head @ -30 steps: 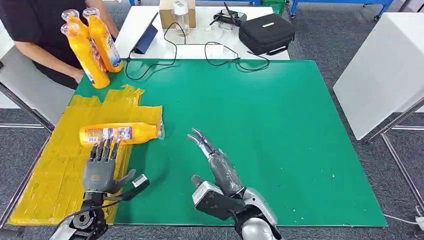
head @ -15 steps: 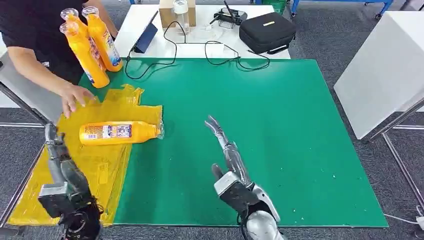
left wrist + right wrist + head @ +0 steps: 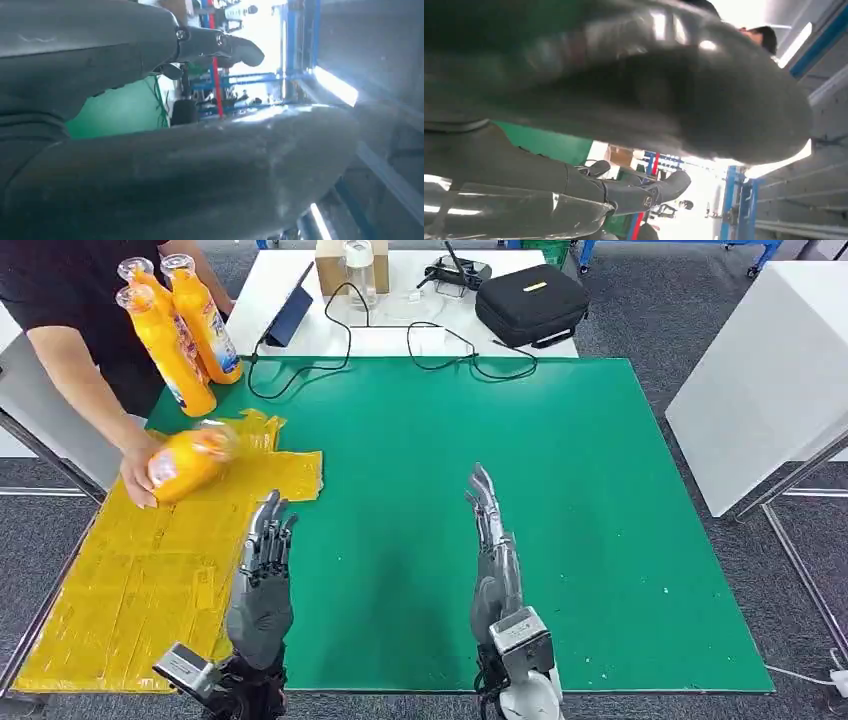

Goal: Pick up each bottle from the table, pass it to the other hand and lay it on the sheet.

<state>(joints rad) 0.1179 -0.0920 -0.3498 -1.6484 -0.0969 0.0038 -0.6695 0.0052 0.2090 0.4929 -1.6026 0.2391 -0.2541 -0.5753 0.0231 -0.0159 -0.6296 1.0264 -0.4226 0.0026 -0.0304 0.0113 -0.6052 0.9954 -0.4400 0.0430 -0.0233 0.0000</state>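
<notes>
Rising from the near edge of the green bench [image 3: 560, 540], the left robot hand [image 3: 262, 585] points away from the robot with its fingers [image 3: 268, 530] straight and slightly apart, holding nothing; it stands over the border where the yellow sheet [image 3: 130, 590] meets the green surface. Well apart to its right, the right robot hand [image 3: 495, 560] is likewise raised above the bench, fingers [image 3: 484, 495] extended close together, thumb apart, and empty. In the left wrist view the left robot hand [image 3: 125, 75] appears as blurred grey covers with one dark finger [image 3: 225, 45] stretched out; in the right wrist view the right robot hand [image 3: 589, 135] shows a thick blurred thumb and a dark finger [image 3: 644, 192] extended beneath it.

Beyond the left robot hand, the yellow sheet covers the bench's left part. At its far-left portion a person's hand [image 3: 138, 475] grips a lying orange bottle [image 3: 188, 458], blurred, its cap end turned toward the bench's centre and lifted off the sheet or just touching it; which cannot be told. Three upright orange bottles [image 3: 175, 335] stand clustered at the far-left corner, just beyond the sheet, beside the person's dark sleeve [image 3: 50, 290].

Behind the green bench, a white table [image 3: 300, 335] carries a tablet [image 3: 292, 315], a black cable [image 3: 340, 340], a clear jar [image 3: 360, 270] and a black case [image 3: 530, 302].
</notes>
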